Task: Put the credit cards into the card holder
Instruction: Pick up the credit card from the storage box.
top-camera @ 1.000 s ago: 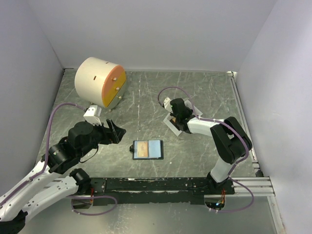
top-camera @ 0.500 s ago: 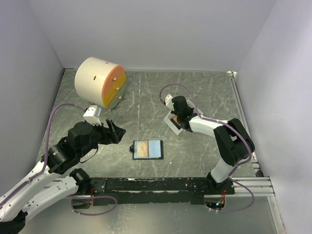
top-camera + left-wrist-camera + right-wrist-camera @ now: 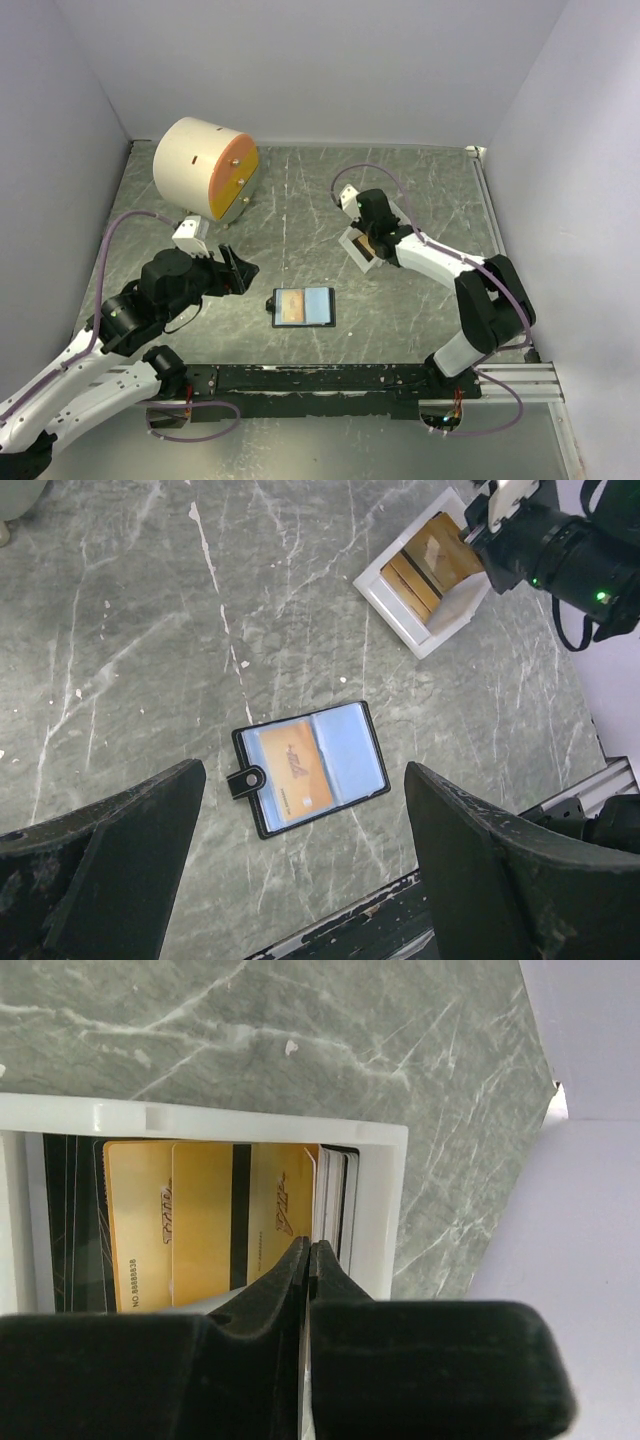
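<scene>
Pale lavender-white walls (image 3: 300,60) close in the scene on three sides. Between them lies a grey-green tabletop (image 3: 420,190), veined with thin white streaks like marble and flecked with small white chips. A big cream cylinder (image 3: 195,165) with an orange face stands in the upper left of the overhead view, near the back corner. The left arm (image 3: 120,320) comes in from the lower left, and the left tool (image 3: 238,272) hangs above the tabletop left of centre, its jaws spread wide with nothing between them. The right arm (image 3: 440,262) stretches from the lower right up to a white open-topped tray (image 3: 350,243) right of centre. The right tool (image 3: 308,1250) is down at the tray with its jaws pressed together at the top edge of the cards standing there; whether a card is nipped between them cannot be told. The card holder (image 3: 310,768) lies open and flat at the lower centre of the overhead view, well apart from the tray. It is a small black case with a dark border and a snap tab on its left side. Of the credit cards (image 3: 210,1220), an orange-tan card (image 3: 297,773) sits in the holder's left half, beside a pale blue right half. The others, gold-brown and one with a dark stripe, stand packed together in the tray.
</scene>
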Motion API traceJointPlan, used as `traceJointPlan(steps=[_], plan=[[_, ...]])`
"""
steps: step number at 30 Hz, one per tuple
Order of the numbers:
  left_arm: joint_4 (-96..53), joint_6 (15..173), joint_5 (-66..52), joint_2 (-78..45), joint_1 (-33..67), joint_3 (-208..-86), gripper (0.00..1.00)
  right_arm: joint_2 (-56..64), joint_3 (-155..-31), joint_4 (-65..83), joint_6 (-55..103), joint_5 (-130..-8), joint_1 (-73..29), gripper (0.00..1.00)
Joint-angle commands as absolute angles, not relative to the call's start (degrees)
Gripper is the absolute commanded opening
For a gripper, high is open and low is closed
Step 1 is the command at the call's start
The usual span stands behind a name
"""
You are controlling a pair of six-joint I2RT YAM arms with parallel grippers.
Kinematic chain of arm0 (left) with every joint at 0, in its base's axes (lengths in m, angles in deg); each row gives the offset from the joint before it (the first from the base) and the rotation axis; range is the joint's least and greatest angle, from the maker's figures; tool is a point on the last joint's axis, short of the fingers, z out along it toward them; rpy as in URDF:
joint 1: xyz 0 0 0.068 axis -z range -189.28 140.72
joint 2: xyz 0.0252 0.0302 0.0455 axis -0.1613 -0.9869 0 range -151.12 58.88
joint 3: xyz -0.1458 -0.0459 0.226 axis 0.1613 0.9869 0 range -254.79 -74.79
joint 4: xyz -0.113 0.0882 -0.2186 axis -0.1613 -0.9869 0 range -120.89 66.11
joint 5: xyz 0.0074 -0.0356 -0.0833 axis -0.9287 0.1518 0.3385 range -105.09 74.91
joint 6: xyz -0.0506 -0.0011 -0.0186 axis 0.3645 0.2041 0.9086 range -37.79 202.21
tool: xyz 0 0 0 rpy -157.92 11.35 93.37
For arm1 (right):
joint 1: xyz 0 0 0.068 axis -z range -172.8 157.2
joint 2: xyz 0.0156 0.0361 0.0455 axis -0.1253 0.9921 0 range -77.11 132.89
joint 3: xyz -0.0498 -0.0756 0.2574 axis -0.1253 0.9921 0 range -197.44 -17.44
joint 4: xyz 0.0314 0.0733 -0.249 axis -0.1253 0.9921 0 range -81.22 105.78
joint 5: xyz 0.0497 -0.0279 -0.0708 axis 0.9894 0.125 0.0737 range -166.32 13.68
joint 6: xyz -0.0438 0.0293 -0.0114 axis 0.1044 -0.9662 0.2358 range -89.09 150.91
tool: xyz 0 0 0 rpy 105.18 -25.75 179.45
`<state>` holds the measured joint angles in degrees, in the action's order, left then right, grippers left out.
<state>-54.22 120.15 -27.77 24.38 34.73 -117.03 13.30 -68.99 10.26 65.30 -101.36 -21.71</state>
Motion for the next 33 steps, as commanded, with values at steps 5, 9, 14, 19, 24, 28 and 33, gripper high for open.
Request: traceJointPlan(steps=[5,9,14,19,24,28,33], plan=[[-54.1,122.3,-25.8,24.1,34.5,-116.4,0.92,7.3,-77.0,22.3,55.7,-98.5,-21.3,0.0],[-52.0,123.0,-22.6,22.7,34.5,-115.2,0.8,3.3,-80.0,26.6,49.3,-95.3,-21.4,0.0],[-50.6,123.6,-19.0,18.1,34.5,-116.5,0.73,1.3,-84.8,33.6,38.9,-97.0,-22.7,0.0],[-46.8,127.5,-11.2,15.0,34.5,-118.2,0.76,-2.5,-87.3,35.9,20.2,-81.9,-22.8,0.0],[-39.7,132.8,-3.0,14.5,34.5,-117.4,0.74,-8.5,-80.8,25.6,9.0,-65.7,-23.0,0.0],[-36.5,136.1,-0.8,14.8,34.5,-116.9,0.73,-15.8,-74.3,15.5,-0.3,-59.9,-23.0,0.0],[-28.1,142.5,1.4,16.0,34.5,-114.5,0.7,-20.9,-65.2,1.7,-15.0,-51.0,-23.1,0.0]])
